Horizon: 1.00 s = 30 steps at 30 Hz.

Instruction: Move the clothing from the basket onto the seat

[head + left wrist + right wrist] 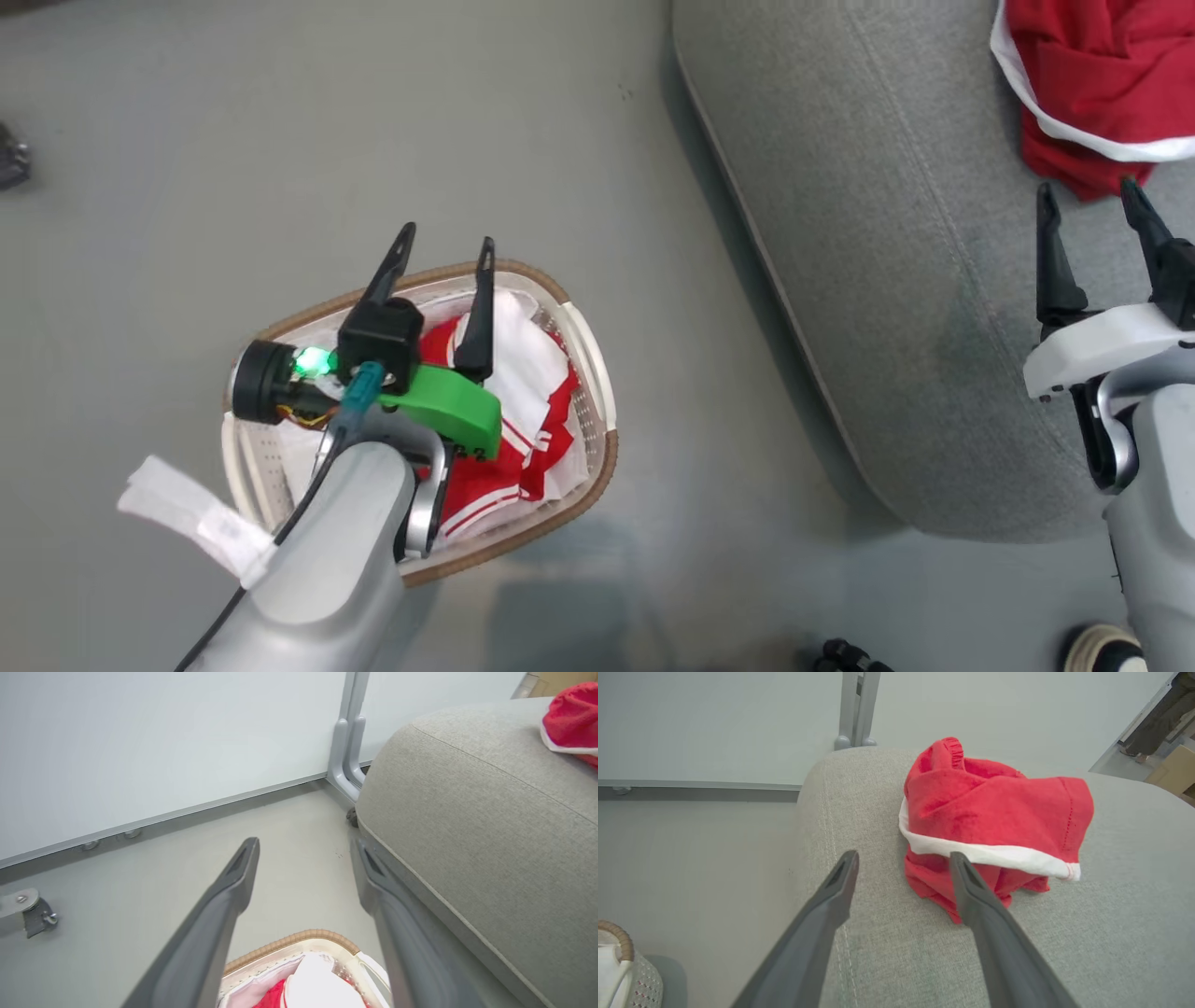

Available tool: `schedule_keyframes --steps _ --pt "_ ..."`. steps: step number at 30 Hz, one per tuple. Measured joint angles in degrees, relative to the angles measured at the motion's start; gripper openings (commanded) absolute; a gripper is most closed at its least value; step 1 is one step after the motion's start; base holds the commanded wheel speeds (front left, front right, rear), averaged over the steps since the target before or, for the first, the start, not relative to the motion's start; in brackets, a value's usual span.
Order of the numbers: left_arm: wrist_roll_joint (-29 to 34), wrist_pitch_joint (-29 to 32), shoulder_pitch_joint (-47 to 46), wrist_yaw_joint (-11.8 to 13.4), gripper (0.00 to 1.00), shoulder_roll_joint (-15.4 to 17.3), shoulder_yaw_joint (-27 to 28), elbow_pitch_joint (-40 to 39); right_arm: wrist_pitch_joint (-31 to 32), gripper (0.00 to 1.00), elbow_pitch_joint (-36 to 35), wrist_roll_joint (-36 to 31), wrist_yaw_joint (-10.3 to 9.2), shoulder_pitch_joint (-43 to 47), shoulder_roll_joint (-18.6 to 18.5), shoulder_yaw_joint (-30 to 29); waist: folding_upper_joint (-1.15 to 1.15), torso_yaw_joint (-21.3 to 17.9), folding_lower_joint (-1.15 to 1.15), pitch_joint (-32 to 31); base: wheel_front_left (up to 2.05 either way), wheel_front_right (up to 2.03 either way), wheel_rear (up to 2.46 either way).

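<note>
My left gripper hangs over the basket with its two fingers spread wide and nothing between them. They point across the basket's far rim, and the wrist sits above its middle. The clothing to be lifted lies straight below and slightly to the right of that wrist, a crumpled red and white heap bunched toward the basket's right side. I can make out no clear long axis in it, so I judge a straight drop and pinch will serve. The left arm is plainly the nearer one for this pick.

My right gripper is also fully open and empty, held over the seat. Its fingertips reach the near edge of the red garment, which lies on the cushion well in from the stitched left edge. I cannot tell whether a finger touches the fabric. The seat stands to the right of the basket, with a strip of floor between them.
</note>
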Motion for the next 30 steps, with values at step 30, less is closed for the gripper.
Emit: schedule_keyframes --steps 30 --pt "12.7 -0.1 28.4 -4.3 1.00 -4.7 30.6 -6.8 0.0 1.00 -6.5 4.5 0.00 16.3 5.0 7.0 0.00 17.1 0.00 -19.3 0.00 0.00 0.00"
